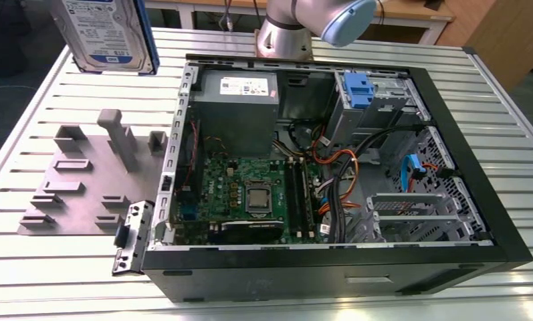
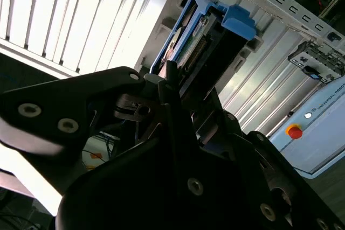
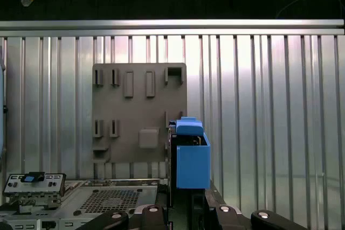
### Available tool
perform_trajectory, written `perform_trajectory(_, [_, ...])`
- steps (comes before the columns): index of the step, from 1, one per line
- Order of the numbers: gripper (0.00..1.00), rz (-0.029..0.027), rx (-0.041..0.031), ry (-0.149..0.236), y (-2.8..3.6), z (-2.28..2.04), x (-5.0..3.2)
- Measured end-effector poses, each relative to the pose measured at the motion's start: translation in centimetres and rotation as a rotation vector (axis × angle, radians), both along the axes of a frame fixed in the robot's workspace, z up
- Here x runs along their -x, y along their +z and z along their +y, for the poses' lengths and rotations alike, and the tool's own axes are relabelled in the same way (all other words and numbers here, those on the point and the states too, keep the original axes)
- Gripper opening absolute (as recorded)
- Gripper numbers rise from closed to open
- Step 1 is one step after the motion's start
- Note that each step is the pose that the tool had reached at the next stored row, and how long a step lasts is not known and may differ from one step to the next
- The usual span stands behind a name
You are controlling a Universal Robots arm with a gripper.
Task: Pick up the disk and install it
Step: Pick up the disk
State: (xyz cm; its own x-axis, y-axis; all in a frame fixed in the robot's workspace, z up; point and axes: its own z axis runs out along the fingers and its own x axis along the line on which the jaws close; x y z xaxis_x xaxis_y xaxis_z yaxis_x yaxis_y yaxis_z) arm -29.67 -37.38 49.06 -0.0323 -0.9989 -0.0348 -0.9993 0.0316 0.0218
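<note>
Exterior view: one slatted desk (image 1: 70,267) carries one open computer case (image 1: 480,200) and one grey fixture plate (image 1: 79,194). One disk (image 1: 105,33), bearing one white-and-blue label, hangs above the desk on the exterior view's left, clamped in the end effector (image 3: 188,208).
</note>
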Motion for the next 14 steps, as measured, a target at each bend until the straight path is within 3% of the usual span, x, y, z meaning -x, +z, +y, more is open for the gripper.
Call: perform_trajectory(14, [0.35, 0.0000, 0.0000, 0.000, 0.00, 0.00, -0.61])
